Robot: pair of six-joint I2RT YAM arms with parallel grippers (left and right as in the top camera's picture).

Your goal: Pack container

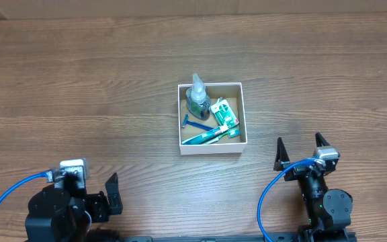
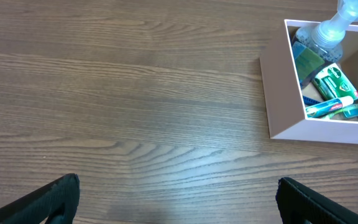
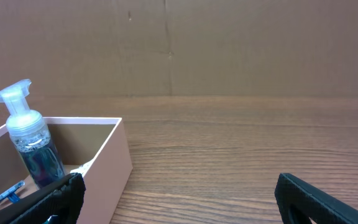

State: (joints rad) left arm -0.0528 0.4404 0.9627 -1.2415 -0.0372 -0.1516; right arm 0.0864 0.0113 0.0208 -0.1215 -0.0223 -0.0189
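Observation:
The container is a small white square box with a brown inside, at the table's middle. In it stand a clear pump bottle, a green-white packet, a teal tube and a blue razor. The box also shows in the left wrist view and the right wrist view. My left gripper is open and empty at the near left, far from the box. My right gripper is open and empty, near right of the box.
A brown cardboard wall stands along the far edge of the wooden table. Blue cables run to both arms at the near edge.

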